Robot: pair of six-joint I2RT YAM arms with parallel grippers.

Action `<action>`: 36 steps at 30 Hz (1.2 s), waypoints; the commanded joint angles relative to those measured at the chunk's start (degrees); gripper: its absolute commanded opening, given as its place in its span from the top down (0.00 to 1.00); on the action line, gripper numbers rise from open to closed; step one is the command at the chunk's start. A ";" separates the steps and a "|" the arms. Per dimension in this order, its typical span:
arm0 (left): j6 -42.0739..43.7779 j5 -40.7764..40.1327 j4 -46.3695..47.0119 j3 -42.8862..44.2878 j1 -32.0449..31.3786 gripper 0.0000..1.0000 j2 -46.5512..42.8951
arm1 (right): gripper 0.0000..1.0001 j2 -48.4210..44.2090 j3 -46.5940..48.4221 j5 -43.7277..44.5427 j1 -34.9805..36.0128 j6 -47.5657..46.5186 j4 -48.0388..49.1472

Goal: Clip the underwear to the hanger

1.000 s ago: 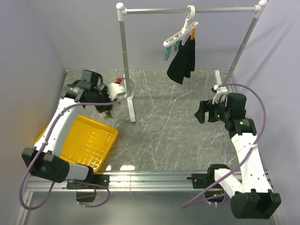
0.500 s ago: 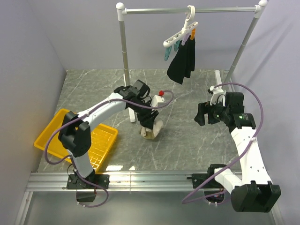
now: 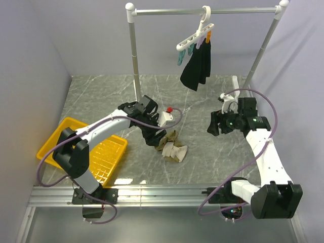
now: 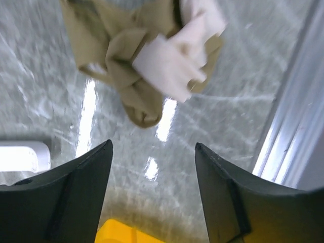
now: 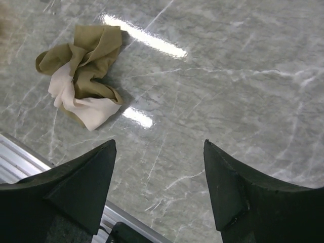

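On the grey marble table (image 3: 202, 96), near the middle and toward the front edge, the underwear (image 3: 172, 148) lies in a crumpled heap, tan cloth with cream patches turned up. The left gripper (image 3: 153, 137) hangs just beside the heap's left side, its 2 fingers spread apart with nothing between them. From the left wrist the underwear (image 4: 147, 66) sits just past the fingertips, on the table, with no finger on it in that view. The right gripper (image 3: 214, 124) is well apart to the right, above bare table, its 2 fingers also spread and empty. Its wrist view shows the underwear (image 5: 83, 76) off to the upper left. The hanger (image 3: 195, 39) hangs tilted by its hook from the rail (image 3: 202, 10) at the back, with a black garment (image 3: 197, 66) clipped to it. A yellow basket (image 3: 109, 152) stands at the front left, beside the left arm.
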 commanded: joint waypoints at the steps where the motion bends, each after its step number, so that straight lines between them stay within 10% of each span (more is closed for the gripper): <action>1: 2.78 -4.96 0.87 -1.35 -0.02 0.30 2.64 | 0.26 2.53 -0.61 -1.12 4.63 0.15 2.73; 14: -0.13 -4.26 3.16 4.01 -1.17 0.35 17.77 | 0.34 9.83 -1.05 -1.11 8.53 1.47 3.70; 20: -1.87 -4.87 1.33 6.20 -2.48 1.00 17.52 | 0.30 10.27 -0.52 -1.47 8.35 2.26 3.52; 36: -3.90 2.08 -7.56 18.07 -8.46 1.00 -7.18 | 0.32 8.60 1.85 -6.47 1.85 3.58 2.56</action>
